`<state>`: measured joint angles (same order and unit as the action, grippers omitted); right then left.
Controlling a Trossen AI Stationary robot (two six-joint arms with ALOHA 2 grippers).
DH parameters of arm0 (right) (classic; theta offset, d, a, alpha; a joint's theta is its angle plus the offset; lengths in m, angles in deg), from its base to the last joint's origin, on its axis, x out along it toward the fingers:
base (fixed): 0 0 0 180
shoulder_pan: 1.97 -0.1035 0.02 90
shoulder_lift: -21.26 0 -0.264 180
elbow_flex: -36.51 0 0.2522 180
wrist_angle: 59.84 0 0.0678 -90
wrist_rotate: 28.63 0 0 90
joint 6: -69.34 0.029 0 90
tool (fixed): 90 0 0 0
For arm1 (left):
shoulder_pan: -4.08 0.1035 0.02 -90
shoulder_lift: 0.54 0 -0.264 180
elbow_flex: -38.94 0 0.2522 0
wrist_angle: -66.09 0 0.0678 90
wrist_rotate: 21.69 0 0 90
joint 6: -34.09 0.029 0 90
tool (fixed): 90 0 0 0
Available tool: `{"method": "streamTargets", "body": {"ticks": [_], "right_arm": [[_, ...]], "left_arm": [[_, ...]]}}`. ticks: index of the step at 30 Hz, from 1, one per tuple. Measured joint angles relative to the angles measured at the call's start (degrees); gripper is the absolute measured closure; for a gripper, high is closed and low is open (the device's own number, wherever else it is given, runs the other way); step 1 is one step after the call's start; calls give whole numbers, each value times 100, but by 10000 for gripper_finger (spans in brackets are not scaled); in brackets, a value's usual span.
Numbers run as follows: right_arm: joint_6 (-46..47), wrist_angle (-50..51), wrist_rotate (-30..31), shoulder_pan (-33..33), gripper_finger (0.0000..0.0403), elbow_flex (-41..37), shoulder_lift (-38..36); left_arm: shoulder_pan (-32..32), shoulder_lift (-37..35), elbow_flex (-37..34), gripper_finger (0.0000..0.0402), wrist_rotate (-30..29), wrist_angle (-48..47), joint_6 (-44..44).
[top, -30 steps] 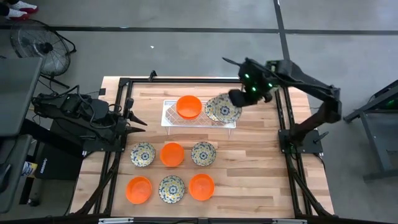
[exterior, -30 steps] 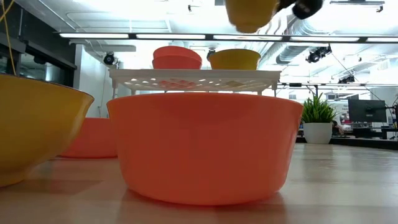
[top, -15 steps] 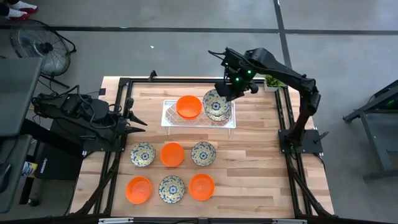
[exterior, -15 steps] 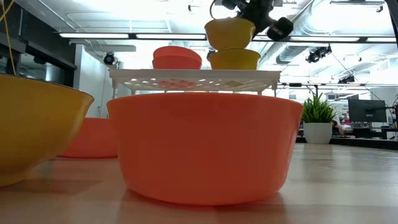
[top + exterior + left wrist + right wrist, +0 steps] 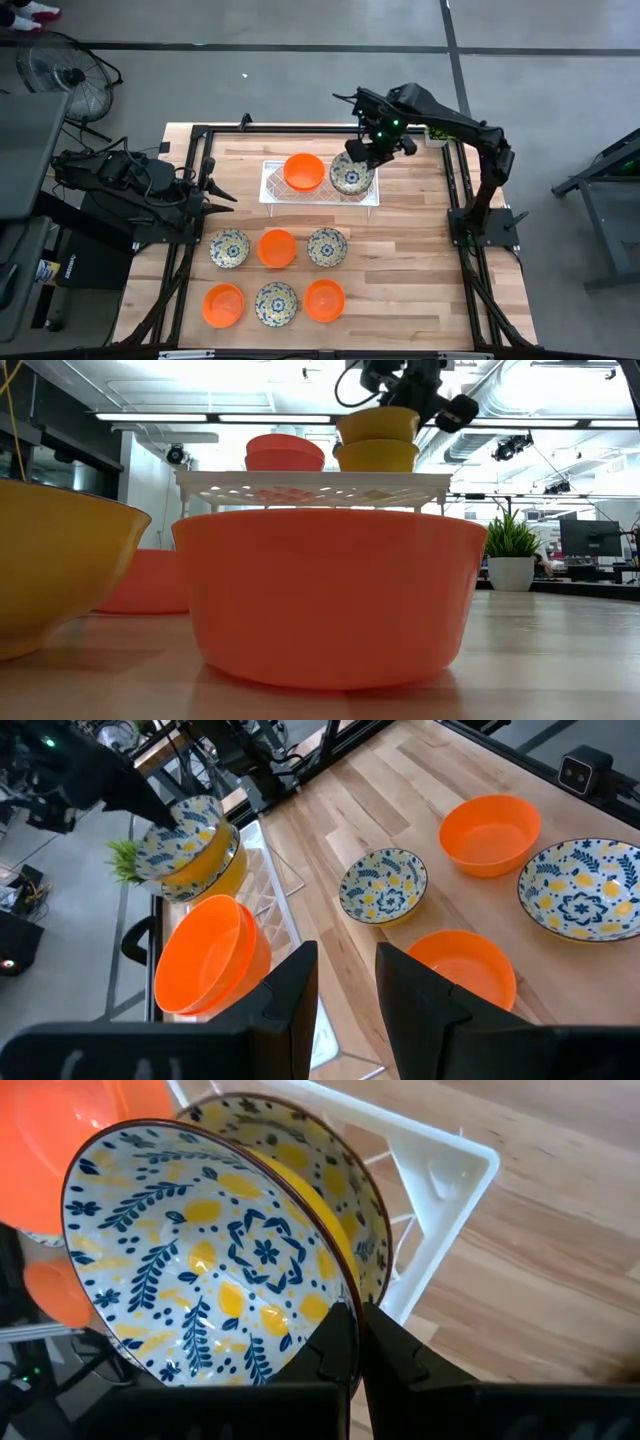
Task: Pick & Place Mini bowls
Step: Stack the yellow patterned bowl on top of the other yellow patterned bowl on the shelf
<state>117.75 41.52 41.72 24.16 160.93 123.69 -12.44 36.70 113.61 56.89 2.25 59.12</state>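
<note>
A white tray (image 5: 270,192) at the table's far middle holds stacked orange mini bowls (image 5: 303,171) and a floral mini bowl (image 5: 377,456). My right gripper (image 5: 366,158) is shut on a second floral bowl (image 5: 200,1250) right over that one. Several more bowls, orange and floral, stand on their bases in two rows on the near half of the table (image 5: 277,247). My left gripper (image 5: 346,982) waits open at the table's left edge with nothing between its fingers. My right gripper pinches the floral bowl's rim (image 5: 343,1302) on its far right side, one finger inside the bowl and one outside. The fingers slant down from the far right. The bowl is tilted, its underside (image 5: 378,432) down at the lower floral bowl's rim; I cannot tell whether they touch.
A black frame rail (image 5: 455,180) runs along the table's edges. A small potted plant (image 5: 436,132) stands at the far right corner. Bare wood lies to the right of the bowl rows (image 5: 410,260).
My right gripper has gone toward the table's left edge and down with the floral bowl, tipping a little. The bowl has come from high beside the tray's right end to just over the floral bowl on the tray.
</note>
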Motion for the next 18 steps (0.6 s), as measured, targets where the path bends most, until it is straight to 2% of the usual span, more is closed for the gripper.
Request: {"method": "streamTargets", "body": {"ticks": [8, 18], "right_arm": [[53, -518, 43, 9, 403, -361, 0], [-6, -582, 175, 7, 401, -479, 0]], "left_arm": [[0, 0, 0, 302, 0, 0, -70], [-1, 0, 0, 302, 15, 0, -91]]}}
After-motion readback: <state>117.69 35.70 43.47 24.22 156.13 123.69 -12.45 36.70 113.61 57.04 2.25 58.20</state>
